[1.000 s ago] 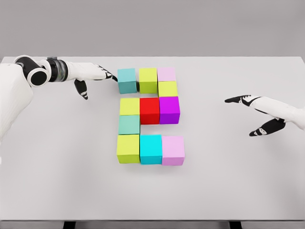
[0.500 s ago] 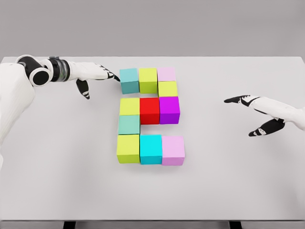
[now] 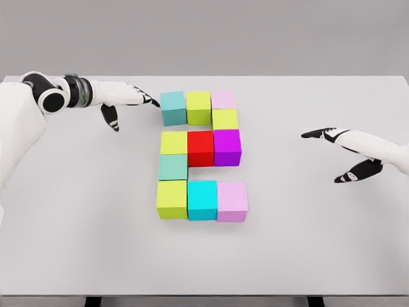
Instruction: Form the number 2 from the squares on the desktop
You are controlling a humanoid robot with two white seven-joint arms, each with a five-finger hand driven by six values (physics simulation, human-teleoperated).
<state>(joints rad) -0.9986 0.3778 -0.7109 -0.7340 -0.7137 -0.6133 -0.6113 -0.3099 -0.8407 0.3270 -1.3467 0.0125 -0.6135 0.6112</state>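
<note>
Eleven coloured cubes sit packed together near the middle of the white bench, forming a blocky 2. Taking the red cube as the landmark: a yellow-green cube touches its left side and a purple cube its right. Behind it runs the top row, a teal cube, a lime cube and a pale pink cube, with another lime cube linking down to the purple one. In front and to the left a muted green cube leads to the bottom row. The left hand lies left of and behind the red cube, fingers spread, fingertips just beside the teal cube, holding nothing. The right hand hovers well to the right, fingers apart and empty.
</note>
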